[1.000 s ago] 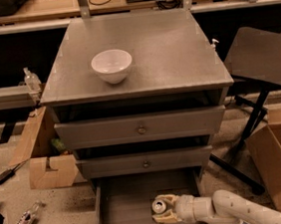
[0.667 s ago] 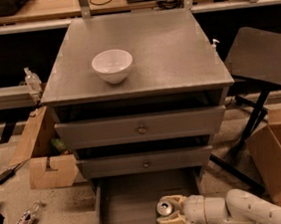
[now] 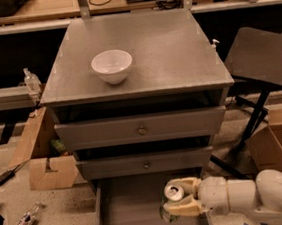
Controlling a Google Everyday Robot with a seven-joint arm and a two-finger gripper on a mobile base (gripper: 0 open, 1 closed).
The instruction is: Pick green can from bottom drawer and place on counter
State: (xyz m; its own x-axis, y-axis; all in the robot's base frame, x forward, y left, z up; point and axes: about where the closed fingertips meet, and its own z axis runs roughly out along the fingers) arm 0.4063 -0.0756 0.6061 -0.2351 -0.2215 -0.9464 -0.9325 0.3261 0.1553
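- Since the earlier frame, the gripper (image 3: 171, 201), closed around the green can (image 3: 173, 192), has risen a little and shifted right; it is at lower centre, over the bottom drawer (image 3: 126, 211).
- To do this step well, I would pull back clear of the two closed drawer fronts (image 3: 141, 129) before rising to the counter (image 3: 175, 55), with the can kept upright.
- The surface carries a white bowl (image 3: 112, 66) at upper left, so its right part suits the can.
- A cardboard box (image 3: 46, 169) stands at the left, and a plastic bottle (image 3: 25, 219) lies at lower left.
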